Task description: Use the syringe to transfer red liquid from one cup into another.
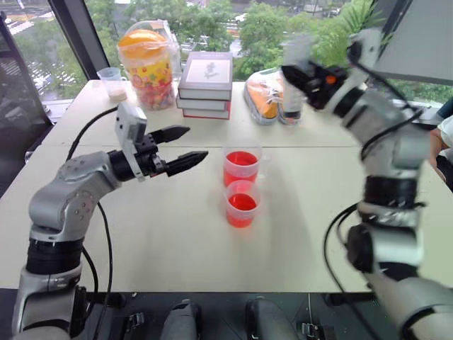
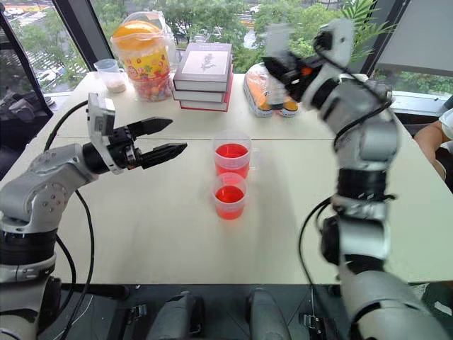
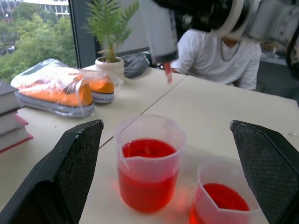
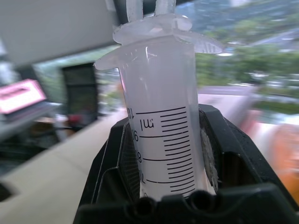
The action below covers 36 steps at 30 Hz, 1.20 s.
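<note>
My right gripper (image 1: pixel 301 74) is raised over the back of the table, shut on the syringe (image 4: pixel 161 116). The syringe (image 3: pixel 159 28) is a clear barrel with printed marks; it hangs with its red tip down, above and beyond the cups. The taller cup (image 1: pixel 242 164) and the shorter cup (image 1: pixel 242 202) stand close together at mid-table, both holding red liquid (image 3: pixel 147 179). My left gripper (image 1: pixel 196 142) hovers open just left of the taller cup, its fingers (image 3: pixel 70 177) spread wide with nothing between them.
Along the back edge stand a small cup with beige contents (image 1: pixel 113 83), a sweets jar with an orange lid (image 1: pixel 145 64), a stack of books (image 1: pixel 207 85) and bagged orange shoes (image 1: pixel 263 95). A person in a white shirt (image 3: pixel 219 56) sits past the table's right end.
</note>
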{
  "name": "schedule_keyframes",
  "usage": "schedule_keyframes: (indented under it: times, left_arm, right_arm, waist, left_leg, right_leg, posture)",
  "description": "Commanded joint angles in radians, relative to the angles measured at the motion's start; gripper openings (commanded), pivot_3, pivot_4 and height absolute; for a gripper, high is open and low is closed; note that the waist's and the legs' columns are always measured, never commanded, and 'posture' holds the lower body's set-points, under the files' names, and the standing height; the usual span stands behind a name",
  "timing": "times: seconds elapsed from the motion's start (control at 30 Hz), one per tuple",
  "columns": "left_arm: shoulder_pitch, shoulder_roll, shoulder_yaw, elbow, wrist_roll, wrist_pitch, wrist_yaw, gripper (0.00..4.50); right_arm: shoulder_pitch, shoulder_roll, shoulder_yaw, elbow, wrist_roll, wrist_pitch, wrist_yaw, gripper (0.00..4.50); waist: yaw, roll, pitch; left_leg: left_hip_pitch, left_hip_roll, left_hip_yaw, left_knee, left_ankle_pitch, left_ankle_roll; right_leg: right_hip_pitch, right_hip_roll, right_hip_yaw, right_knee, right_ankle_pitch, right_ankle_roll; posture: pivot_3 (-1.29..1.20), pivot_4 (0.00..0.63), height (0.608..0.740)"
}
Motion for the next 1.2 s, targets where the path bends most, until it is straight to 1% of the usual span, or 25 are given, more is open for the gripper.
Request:
schedule_keyframes:
  times: [0.03, 0.2, 0.37, 0.47, 0.63, 0.9, 1.17, 1.2]
  left_arm:
    - [-0.026, 0.016, 0.000, 0.004, 0.000, 0.006, -0.024, 4.50]
    - [-0.048, 0.015, 0.001, 0.006, 0.002, 0.013, -0.027, 4.50]
    - [-0.106, -0.020, -0.010, 0.039, 0.021, -0.001, 0.001, 4.50]
    - [-0.161, -0.042, -0.034, 0.090, 0.050, -0.027, -0.021, 4.50]
    - [-0.261, -0.091, -0.075, 0.230, 0.116, -0.095, -0.058, 4.50]
    - [-0.426, -0.200, -0.111, 0.518, 0.196, -0.215, -0.145, 4.50]
    - [-0.583, -0.286, -0.104, 0.814, 0.241, -0.298, -0.267, 4.50]
    - [-0.593, -0.293, -0.104, 0.837, 0.246, -0.305, -0.280, 4.25]
  right_arm:
    - [0.059, 0.055, 0.021, -0.081, 0.024, -0.142, 0.009, 1.39]
    - [0.163, 0.134, 0.090, 0.012, -0.026, -0.319, 0.024, 1.39]
    - [0.220, 0.153, 0.123, 0.110, -0.060, -0.445, 0.041, 1.39]
    - [0.240, 0.155, 0.148, 0.160, -0.086, -0.499, 0.048, 1.39]
    - [0.251, 0.152, 0.170, 0.175, -0.096, -0.528, 0.053, 1.39]
    - [0.269, 0.140, 0.196, 0.141, -0.095, -0.525, 0.065, 1.39]
    - [0.284, 0.124, 0.224, 0.114, -0.101, -0.522, 0.076, 1.39]
    - [0.285, 0.122, 0.226, 0.111, -0.101, -0.521, 0.077, 1.39]
  waist:
    - [0.004, 0.000, 0.000]
    - [0.001, 0.000, 0.000]
    - [0.001, 0.000, 0.000]
    - [-0.001, 0.000, 0.000]
    - [-0.001, 0.000, 0.000]
    - [0.001, 0.000, 0.000]
    - [-0.002, 0.000, 0.000]
    - [-0.003, 0.000, 0.000]
  left_leg:
    - [0.000, 0.000, 0.000, 0.000, 0.000, 0.000]
    - [0.000, -0.001, 0.000, 0.001, 0.000, 0.000]
    - [0.001, 0.000, -0.001, 0.001, 0.000, 0.000]
    - [0.001, 0.000, 0.000, 0.001, 0.000, 0.000]
    - [0.001, 0.000, -0.001, 0.001, 0.000, 0.000]
    - [0.001, 0.000, -0.001, 0.001, 0.000, 0.000]
    - [0.001, -0.001, -0.001, 0.001, 0.000, 0.000]
    - [0.001, -0.001, -0.001, 0.001, 0.000, 0.000]
  right_leg:
    - [0.001, 0.000, 0.000, 0.000, 0.000, 0.000]
    - [0.001, 0.000, 0.000, -0.001, 0.000, 0.000]
    - [0.001, 0.000, 0.000, 0.000, 0.000, 0.000]
    - [0.001, 0.000, 0.000, 0.000, 0.000, 0.000]
    - [0.001, 0.001, 0.000, 0.000, 0.000, 0.000]
    - [0.001, 0.001, 0.000, 0.000, 0.000, 0.000]
    - [0.001, 0.001, 0.000, 0.000, 0.000, 0.000]
    - [0.001, 0.001, 0.000, 0.000, 0.000, 0.000]
  posture:
    - [0.00, 0.150, 0.740]
    - [0.00, 0.150, 0.740]
    - [0.00, 0.150, 0.740]
    - [0.00, 0.150, 0.740]
    - [0.00, 0.150, 0.740]
    - [0.00, 0.150, 0.740]
    - [0.00, 0.150, 0.740]
    - [0.00, 0.150, 0.740]
